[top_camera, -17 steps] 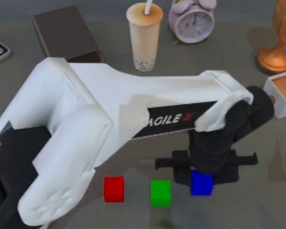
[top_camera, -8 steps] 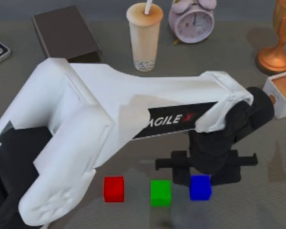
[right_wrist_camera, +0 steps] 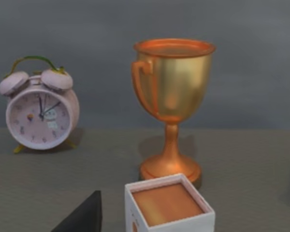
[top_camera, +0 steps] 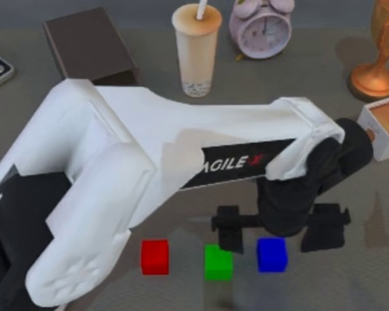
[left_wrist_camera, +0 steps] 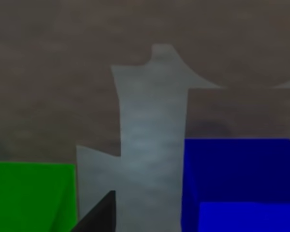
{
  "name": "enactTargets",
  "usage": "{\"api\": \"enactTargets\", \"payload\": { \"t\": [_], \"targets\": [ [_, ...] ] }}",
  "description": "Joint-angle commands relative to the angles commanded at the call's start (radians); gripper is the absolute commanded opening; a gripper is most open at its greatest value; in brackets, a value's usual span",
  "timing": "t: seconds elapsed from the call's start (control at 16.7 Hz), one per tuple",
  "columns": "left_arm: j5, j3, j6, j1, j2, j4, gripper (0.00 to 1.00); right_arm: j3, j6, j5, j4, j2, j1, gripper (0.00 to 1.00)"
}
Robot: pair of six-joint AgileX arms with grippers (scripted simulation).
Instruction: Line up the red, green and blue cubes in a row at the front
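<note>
Left tool (top_camera: 277,234) spread wide, gripping nothing; blue cube (top_camera: 271,254) sits between its fingers, green cube (top_camera: 218,262) just outside.

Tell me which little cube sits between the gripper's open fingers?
The small deep blue cube, rightmost in the row, between the left gripper's fingers; the green and red lie outside.

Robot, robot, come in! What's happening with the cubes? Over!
Left gripper open, straddling the blue cube. Red cube, green cube and blue in a row at the front. Right arm out of sight. Nothing blocking.
</note>
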Motion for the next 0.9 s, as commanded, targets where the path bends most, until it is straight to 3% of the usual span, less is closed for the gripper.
{"api": "enactTargets", "payload": {
  "t": [0.42, 0.9],
  "targets": [
    [0.0, 0.017, -0.001, 0.002, -0.003, -0.017, 1.0, 0.0, 0.0, 0.0, 0.0, 0.0, 0.0, 1.0],
    [-0.001, 0.189, -0.004, 0.019, -0.054, -0.243, 1.0, 0.0, 0.0, 0.0, 0.0, 0.0, 0.0, 1.0]
  ]
}}
